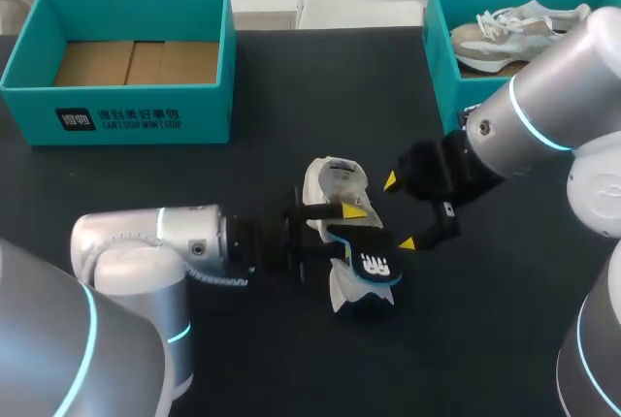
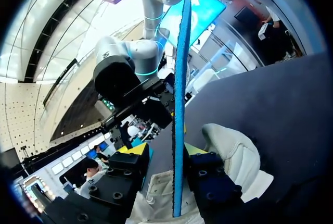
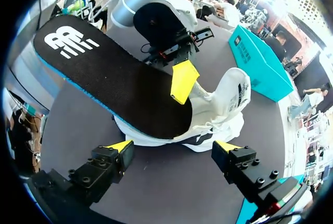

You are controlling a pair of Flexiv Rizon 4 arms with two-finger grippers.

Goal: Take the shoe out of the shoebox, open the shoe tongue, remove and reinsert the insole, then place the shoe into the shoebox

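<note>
Left pincer [image 2: 166,151] is clamped on the insole [image 3: 119,78], one yellow tip pressed on its black top face. The insole is thin foam, light and floppy, so I'd guess it droops or buckles if held far from the end being fed in. A hold near the edge, close to the shoe mouth, seems safest.

The shoe [image 3: 229,104] sits mid-worktop [image 1: 291,87] right under it. It has a soft white upper and probably slides easily, so bracing the heel collar looks smart. Right pincer [image 3: 173,148] hangs at its 3 o'clock, fingers spread wide, gripping nothing.

Can't tell whether the insole's front end is inside the shoe, because it covers the opening. The left pincer's lower finger is hidden too.

The empty shoebox [image 1: 146,116] is off at 10 o'clock. A second box [image 1: 437,39] with sneakers is at 2, partly behind the right arm.
</note>
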